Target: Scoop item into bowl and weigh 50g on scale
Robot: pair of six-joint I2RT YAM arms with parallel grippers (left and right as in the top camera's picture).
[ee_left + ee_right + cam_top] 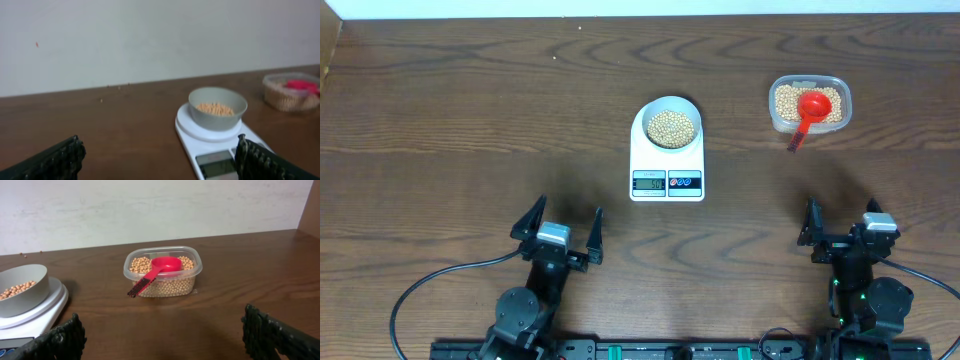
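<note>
Beans: you see them in the bowl on the scale, well ahead of both grippers.
Left gripper: spread wide, holding nothing.
Right gripper: spread wide, empty; tub with red scoop ahead.

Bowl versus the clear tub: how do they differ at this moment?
The bowl is round and opaque light grey; the tub is rounded-rectangular and clear. The bowl sits on the scale; the tub stands directly on the table. The tub has a red scoop resting in it, handle over the rim; the bowl has none. Both stand upright and hold tan beans.
</note>
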